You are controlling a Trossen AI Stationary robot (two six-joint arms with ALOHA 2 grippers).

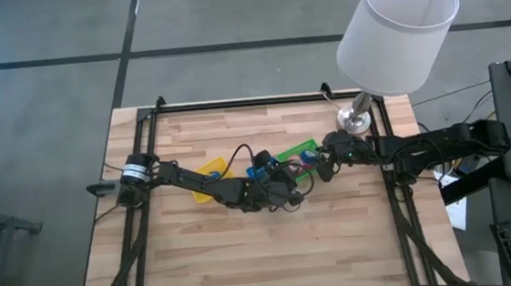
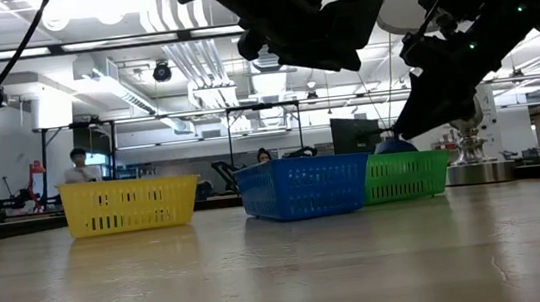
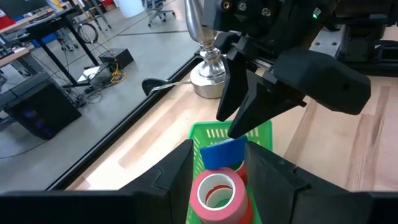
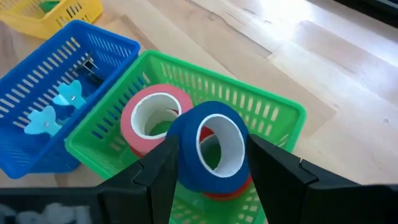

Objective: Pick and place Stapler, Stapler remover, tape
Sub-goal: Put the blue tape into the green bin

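A: So, biggest first — what sat on the worktop (image 1: 246,253)?
B: Lamp (image 1: 396,31) at the far right corner. Three bins mid-worktop: yellow (image 2: 128,204), blue bin (image 4: 59,106), green bin (image 4: 261,118).
A: Arms?
B: Both over the bins. Right pincer (image 4: 208,165) above the green bin, fingers spread either side of a blue tape roll (image 4: 211,146); can't tell if they gripped it. Left pincer (image 3: 217,177) nearby, fingers apart, nothing held.
A: Other tape?
B: Pink-red roll (image 4: 152,118) in the green bin, beside the blue one.
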